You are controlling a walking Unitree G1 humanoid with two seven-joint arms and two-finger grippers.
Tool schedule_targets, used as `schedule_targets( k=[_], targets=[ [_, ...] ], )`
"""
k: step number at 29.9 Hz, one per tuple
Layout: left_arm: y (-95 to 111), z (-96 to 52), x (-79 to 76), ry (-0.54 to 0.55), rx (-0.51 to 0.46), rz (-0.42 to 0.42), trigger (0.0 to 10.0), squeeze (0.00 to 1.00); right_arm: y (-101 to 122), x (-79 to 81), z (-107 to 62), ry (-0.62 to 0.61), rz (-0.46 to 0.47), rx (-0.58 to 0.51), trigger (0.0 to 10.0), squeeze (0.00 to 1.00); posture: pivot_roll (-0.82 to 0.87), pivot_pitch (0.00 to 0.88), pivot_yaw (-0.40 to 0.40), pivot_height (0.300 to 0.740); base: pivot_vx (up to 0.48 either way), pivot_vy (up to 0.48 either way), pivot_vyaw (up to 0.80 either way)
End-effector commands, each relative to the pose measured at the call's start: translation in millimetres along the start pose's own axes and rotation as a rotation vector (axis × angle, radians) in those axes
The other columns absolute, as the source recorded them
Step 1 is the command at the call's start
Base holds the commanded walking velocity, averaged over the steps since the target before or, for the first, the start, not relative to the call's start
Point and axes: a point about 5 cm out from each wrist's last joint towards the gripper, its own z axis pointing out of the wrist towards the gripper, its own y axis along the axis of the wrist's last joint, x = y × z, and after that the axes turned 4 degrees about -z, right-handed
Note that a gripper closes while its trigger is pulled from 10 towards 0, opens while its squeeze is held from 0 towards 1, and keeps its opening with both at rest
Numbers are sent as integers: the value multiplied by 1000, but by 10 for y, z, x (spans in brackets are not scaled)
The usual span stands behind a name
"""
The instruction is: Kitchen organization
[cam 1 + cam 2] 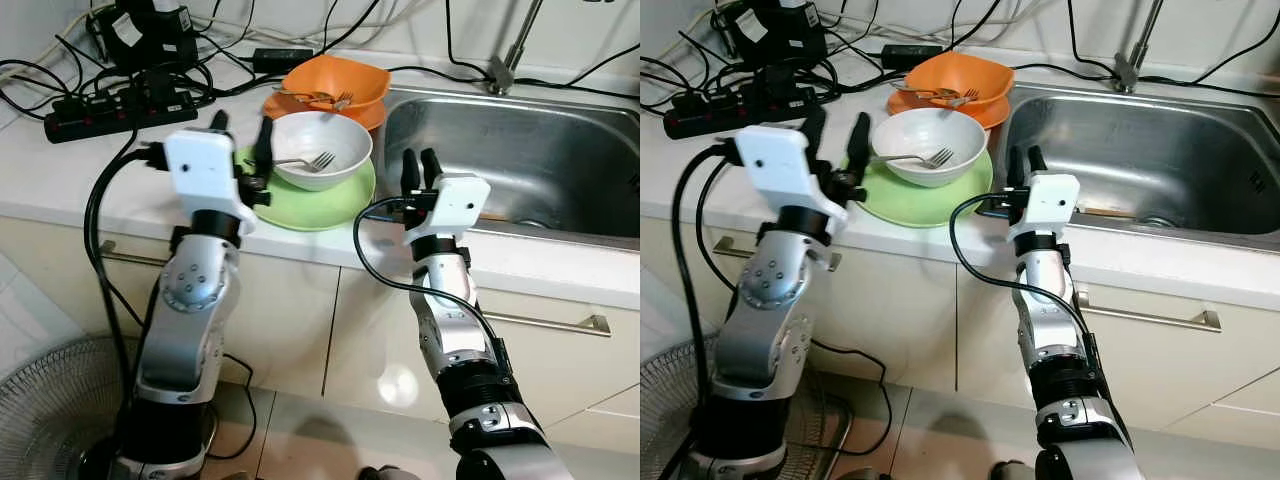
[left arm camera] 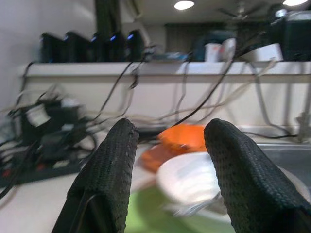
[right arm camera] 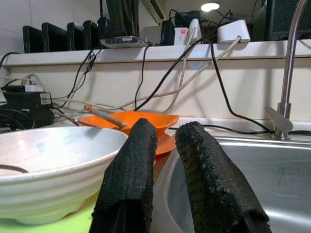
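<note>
Two grippers hovered at the counter edge. Left gripper, fingers spread wide and holding nothing, sat just beside the white bowl on the green plate; a clumsy push could have tipped the loose fork out or shoved the stack toward the orange bowl. Right gripper, fingers nearly together and empty, stood by the sink rim. White countertop, power strip and tangled cables behind — bad neighbours for any splash.
</note>
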Motion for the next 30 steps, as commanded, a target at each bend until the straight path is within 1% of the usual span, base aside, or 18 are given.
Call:
schedule_targets(
  k=[1,3,4,6,8,9,10,11,17,18,25,26,30],
  targets=[
    [-29,-14,49,33,15,-29,10000,0,28,-21,2,0,-10,-6,10000,0,29,72,-22,732,0,0,0],
    [-72,-23,93,41,40,-76,10000,0,31,-17,8,2,-9,-4,10000,0,29,71,-23,732,0,0,0],
    [-72,-23,93,41,40,-76,10000,0,31,-17,8,2,-9,-4,10000,0,29,71,-23,732,0,0,0],
    [-114,-21,85,16,71,-74,10000,0,31,-10,13,3,-8,-1,10000,0,28,66,-23,732,0,0,0],
    [-164,-14,45,-28,106,-78,10000,0,34,6,18,6,-6,1,10000,0,27,63,-22,732,0,0,0],
    [-190,-5,16,-56,125,-97,10000,0,37,18,21,9,-4,1,10000,0,26,59,-22,732,0,0,0],
    [-190,-5,16,-56,125,-97,10000,0,37,18,21,9,-4,1,10000,0,26,59,-22,732,0,0,0],
    [-202,11,-3,-77,136,-121,10000,0,39,26,22,12,-2,0,10000,0,23,57,-21,732,0,0,0],
    [-203,59,-12,-98,145,-166,10000,0,43,38,22,18,-1,0,10000,0,20,51,-19,732,0,0,0],
    [-188,83,-10,-92,138,-193,10000,0,46,28,23,16,-1,-1,10000,0,20,51,-19,732,0,0,0],
    [-184,127,3,-91,136,-205,10000,0,47,32,30,15,2,1,10000,0,16,48,-16,732,0,0,0],
    [-167,144,10,-84,131,-228,10000,0,48,37,32,17,2,1,10000,0,16,48,-16,732,0,0,0],
    [-169,159,39,-60,133,-238,10000,0,44,41,23,18,5,4,10000,0,15,51,-16,732,0,0,0]
  ],
)
